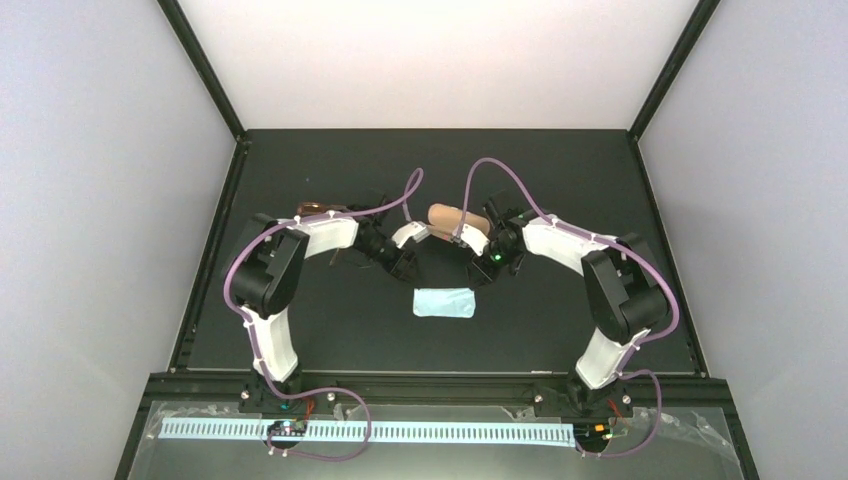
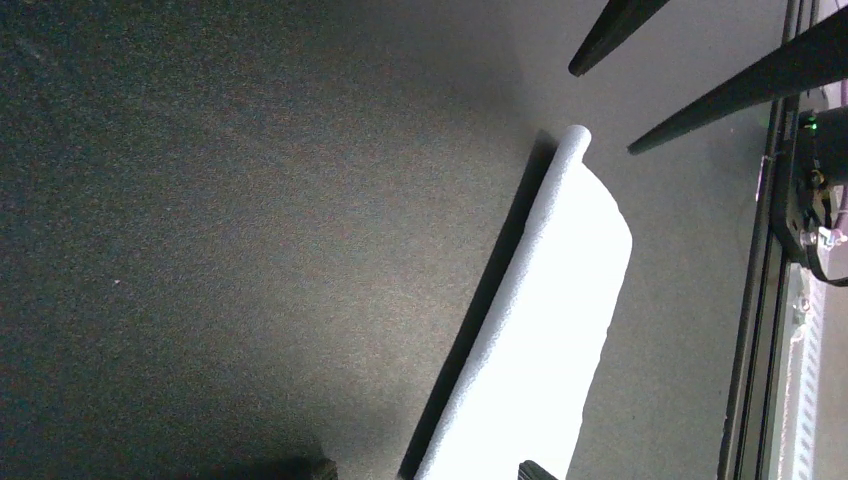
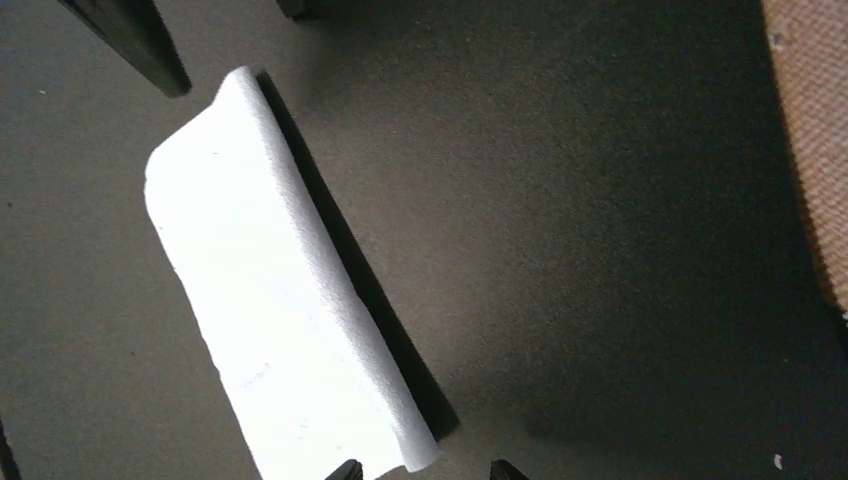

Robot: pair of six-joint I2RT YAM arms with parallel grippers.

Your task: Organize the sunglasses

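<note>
The sunglasses (image 1: 318, 209), reddish-brown, lie at the back left of the black mat, partly hidden behind my left arm. My left gripper (image 1: 407, 260) hovers right of them, near the mat's middle. Its fingertips (image 2: 303, 468) stand apart at the bottom of the left wrist view, over the table and one long edge of a pale cloth (image 2: 545, 330). Nothing sits between them. My right gripper (image 1: 483, 262) hangs just right of centre. Its tips (image 3: 350, 470) are apart too, with the cloth's corner (image 3: 420, 455) on the table below them.
A brown oblong case (image 1: 455, 218) lies between the two wrists toward the back, and shows at the right edge of the right wrist view (image 3: 812, 150). The light-blue cloth (image 1: 444, 302) lies flat, nearer than both grippers. Black frame rails (image 1: 215, 250) border the mat.
</note>
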